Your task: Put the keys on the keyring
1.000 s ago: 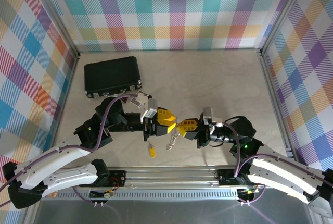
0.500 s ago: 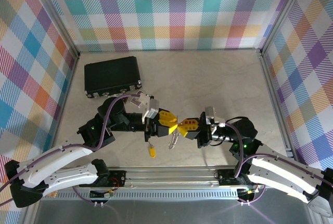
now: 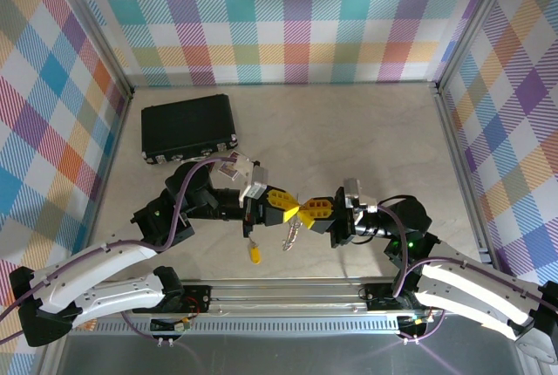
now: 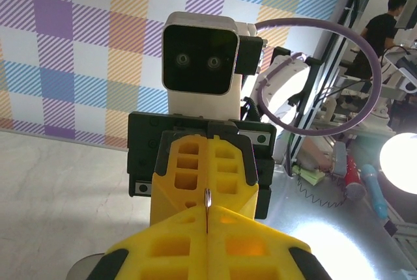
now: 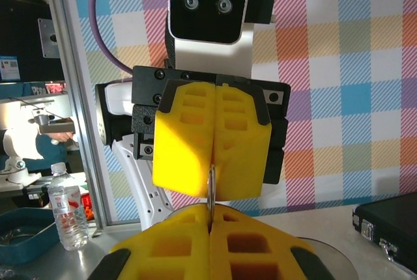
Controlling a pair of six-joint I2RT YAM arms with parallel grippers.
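The left end effector [image 3: 286, 207] and the right end effector [image 3: 311, 210] are seen tip to tip above the bench [image 3: 349, 131]. Each pair of yellow fingers is pressed together on a thin silver edge of the keyring [image 3: 292, 234], which is seen hanging beneath the meeting point. The yellow-headed key [image 3: 255, 255] is seen near the left end effector, apart from the keyring. A black case [image 3: 190, 127] is seen well apart, at the far left.

The keyring [image 3: 293, 234] largely hidden between left gripper [image 3: 290, 211] and right gripper [image 3: 309, 210]; dangling pieces too small for detail.
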